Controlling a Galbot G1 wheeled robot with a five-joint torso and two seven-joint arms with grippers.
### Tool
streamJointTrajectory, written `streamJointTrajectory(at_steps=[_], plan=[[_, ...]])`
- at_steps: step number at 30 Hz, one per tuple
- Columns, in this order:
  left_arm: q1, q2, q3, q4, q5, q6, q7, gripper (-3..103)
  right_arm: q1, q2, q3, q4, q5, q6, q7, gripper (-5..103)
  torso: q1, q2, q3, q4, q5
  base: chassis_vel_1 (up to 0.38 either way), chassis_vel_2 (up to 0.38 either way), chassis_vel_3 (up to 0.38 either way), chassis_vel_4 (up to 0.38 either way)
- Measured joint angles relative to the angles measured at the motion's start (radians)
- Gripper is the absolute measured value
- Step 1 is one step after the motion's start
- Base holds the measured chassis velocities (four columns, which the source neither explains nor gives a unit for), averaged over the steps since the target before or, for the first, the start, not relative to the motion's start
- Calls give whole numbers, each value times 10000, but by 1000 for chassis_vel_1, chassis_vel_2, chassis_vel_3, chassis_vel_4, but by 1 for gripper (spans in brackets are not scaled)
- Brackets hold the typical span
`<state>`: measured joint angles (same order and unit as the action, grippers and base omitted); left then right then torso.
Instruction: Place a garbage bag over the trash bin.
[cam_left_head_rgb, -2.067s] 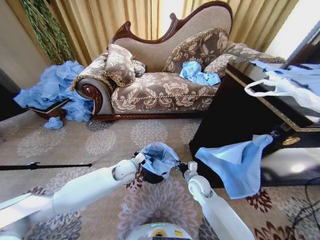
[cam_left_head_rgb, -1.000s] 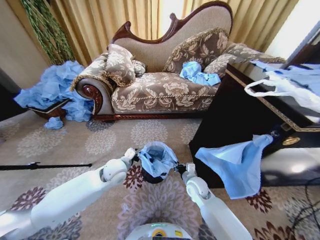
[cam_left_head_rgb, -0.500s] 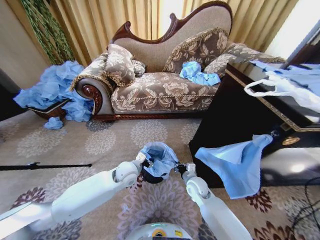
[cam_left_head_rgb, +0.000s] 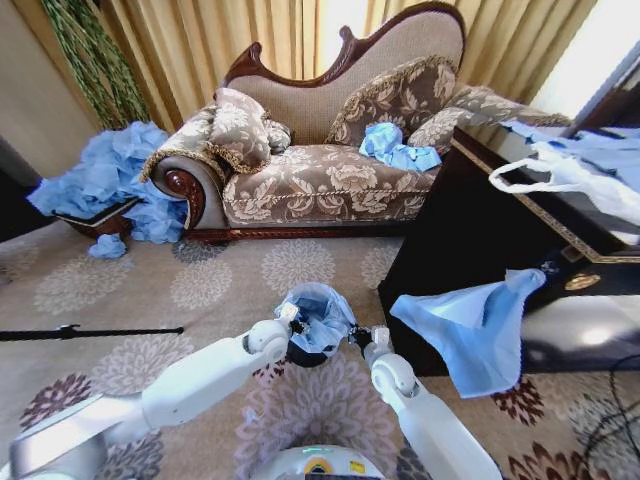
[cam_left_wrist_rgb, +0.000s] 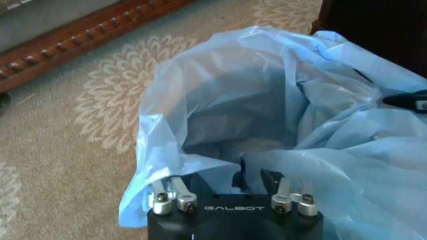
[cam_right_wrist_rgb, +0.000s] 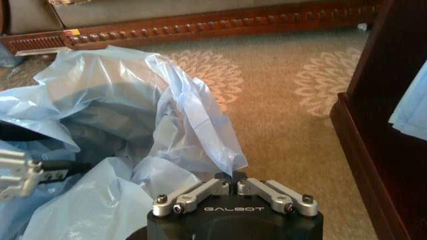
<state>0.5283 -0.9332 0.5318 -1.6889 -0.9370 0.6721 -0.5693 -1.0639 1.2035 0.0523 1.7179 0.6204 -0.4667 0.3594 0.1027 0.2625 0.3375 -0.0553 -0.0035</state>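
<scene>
the sofa stands behind on the carpet. the trash bin sits on the floor near the robot, the garbage bag bunched over its mouth. left gripper – fingers apart at the rim; right gripper pinched together on the bag's edge.

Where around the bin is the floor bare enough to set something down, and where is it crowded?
Bare carpet lies between the bin and sofa. Crowded at the bin: left gripper and right gripper flank the bag, cabinet close on the right.
</scene>
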Motion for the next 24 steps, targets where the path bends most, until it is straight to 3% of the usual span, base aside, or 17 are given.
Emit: streamJointTrajectory(at_steps=[1, 2, 3, 9, 11, 13, 15, 18, 24], plan=[[-26, -82, 29, 158, 42, -62, 15, 74, -23, -10, 36, -1, -4, 8, -1, 0, 0, 0, 0, 1, 1, 0, 0, 0, 0], [-29, -119, 43, 216, 61, -116, 28, 64, -43, -19, 58, -2, -7, 17, -2, 0, 0, 0, 0, 1, 1, 0, 0, 0, 0], [-29, -119, 43, 216, 61, -116, 28, 64, -43, -19, 58, -2, -7, 17, -2, 0, 0, 0, 0, 1, 1, 0, 0, 0, 0], [35, -114, 16, 251, 62, -496, 128, 36, -88, -104, 157, -2, -11, 45, -5, 0, 0, 0, 0, 0, 0, 0, 0, 0, 0], [44, -100, 5, 242, 60, -533, 133, 36, -87, -106, 160, -3, -10, 46, -5, 0, 0, 0, 0, 1, 0, 0, 0, 0, 0], [134, 17, -122, 170, 56, -820, 169, 20, -92, -112, 165, -2, -10, 50, -5, 0, 0, 0, 0, 1, -1, 0, 0, 0, 0], [183, 73, -189, 141, 90, -906, 185, 20, -96, -111, 165, -2, -10, 51, -5, 0, 0, 0, 0, 0, 0, 0, 0, 0, 0], [406, 295, -497, -47, 176, -1080, 304, 4, -107, -99, 163, -11, -13, 58, -3, 0, 0, 0, 0, 1, 0, 0, 0, 0, 0], [658, 589, -779, 7, 259, -1682, 561, 0, -103, -50, 103, -104, -55, 103, -6, 0, 0, 0, 0, 1, 0, 0, 0, 0, 0]])
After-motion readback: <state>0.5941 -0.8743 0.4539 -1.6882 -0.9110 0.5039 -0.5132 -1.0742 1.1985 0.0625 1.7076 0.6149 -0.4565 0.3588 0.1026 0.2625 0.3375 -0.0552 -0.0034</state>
